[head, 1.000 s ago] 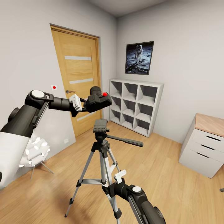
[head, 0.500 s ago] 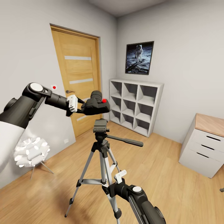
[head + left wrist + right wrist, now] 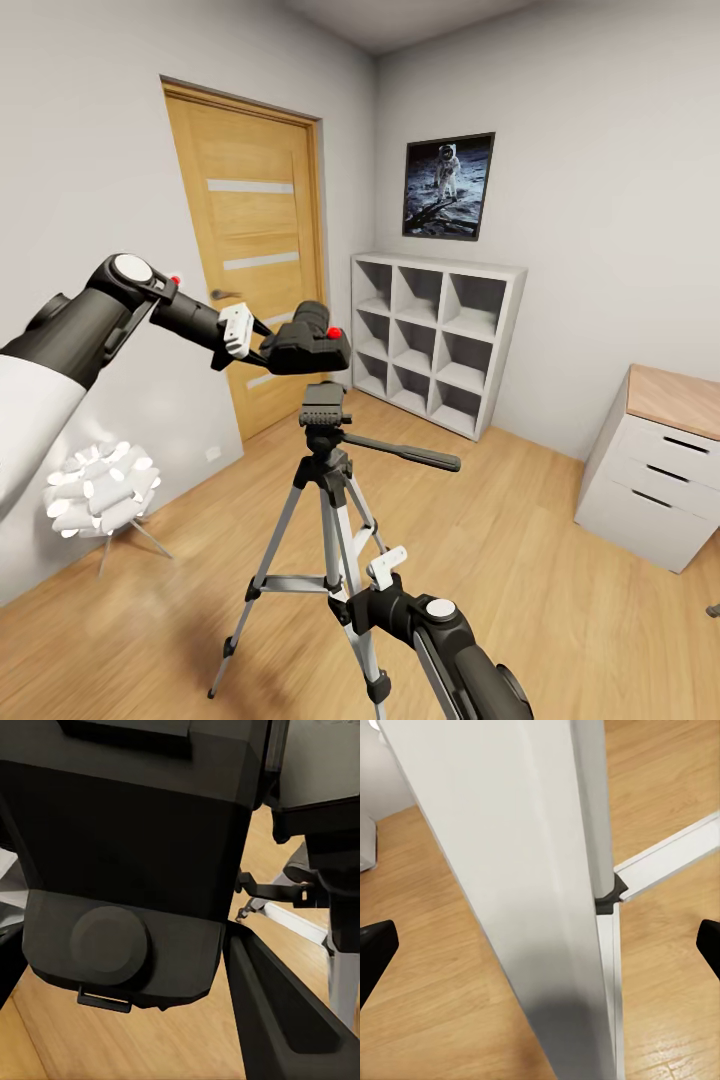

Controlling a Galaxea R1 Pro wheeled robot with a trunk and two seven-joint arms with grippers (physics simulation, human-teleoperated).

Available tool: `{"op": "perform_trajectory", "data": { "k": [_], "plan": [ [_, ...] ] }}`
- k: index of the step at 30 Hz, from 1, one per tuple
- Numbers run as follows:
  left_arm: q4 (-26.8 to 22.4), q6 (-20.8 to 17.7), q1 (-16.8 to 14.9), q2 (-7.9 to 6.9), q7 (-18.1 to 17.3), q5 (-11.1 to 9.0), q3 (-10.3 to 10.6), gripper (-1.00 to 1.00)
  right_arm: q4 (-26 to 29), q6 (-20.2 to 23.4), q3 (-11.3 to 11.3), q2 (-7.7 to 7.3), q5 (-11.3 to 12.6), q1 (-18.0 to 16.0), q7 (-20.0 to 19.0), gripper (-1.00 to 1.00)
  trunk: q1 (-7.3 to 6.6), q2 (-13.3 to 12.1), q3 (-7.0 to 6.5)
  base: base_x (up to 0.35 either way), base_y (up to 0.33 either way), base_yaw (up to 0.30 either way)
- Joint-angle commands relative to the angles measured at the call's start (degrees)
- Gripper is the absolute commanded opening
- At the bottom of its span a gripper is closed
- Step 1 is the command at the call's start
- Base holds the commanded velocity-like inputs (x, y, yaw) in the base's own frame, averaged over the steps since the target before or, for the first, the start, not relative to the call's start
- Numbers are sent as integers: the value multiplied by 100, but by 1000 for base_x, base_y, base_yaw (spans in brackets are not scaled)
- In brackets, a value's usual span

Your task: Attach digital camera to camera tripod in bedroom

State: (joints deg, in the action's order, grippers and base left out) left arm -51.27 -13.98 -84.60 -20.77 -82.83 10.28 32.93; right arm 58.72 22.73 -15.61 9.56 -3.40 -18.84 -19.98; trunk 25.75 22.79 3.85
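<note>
L tool (image 3: 262, 345) grips digital camera (image 3: 308, 345) above camera tripod (image 3: 325, 405) head; R tool (image 3: 362, 590) wide (astride leg).

The black camera (image 3: 308, 345) hangs in the air just above the tripod (image 3: 325, 500), at about 11 o'clock from its head and not touching it, a red dot on its right end. Up close its dark body (image 3: 135, 862) shows a round knob. The tripod stands upright on the wood floor, silver legs (image 3: 540, 907) spread, black handle pointing to 3 o'clock.
</note>
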Motion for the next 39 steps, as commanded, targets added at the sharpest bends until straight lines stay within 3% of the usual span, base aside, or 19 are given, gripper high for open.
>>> {"op": "perform_trajectory", "data": {
  "k": [1,14,20,39],
  "plan": [
    [7,-44,-20,6,-29,14,18,-100,8,28,5,2,-37,-5,-27,100,4,14,14,0,0,0],
    [240,-56,-69,132,-39,10,46,-100,8,24,4,1,-38,-3,-25,100,4,14,14,0,0,0],
    [158,-104,-29,-43,-14,-30,-72,-100,-2,53,-1,-8,-65,-76,25,100,4,14,14,0,0,0],
    [158,-104,-29,-43,-14,-30,-72,-100,-2,53,-1,-8,-65,-76,25,100,4,14,14,0,0,0]
  ]
}}
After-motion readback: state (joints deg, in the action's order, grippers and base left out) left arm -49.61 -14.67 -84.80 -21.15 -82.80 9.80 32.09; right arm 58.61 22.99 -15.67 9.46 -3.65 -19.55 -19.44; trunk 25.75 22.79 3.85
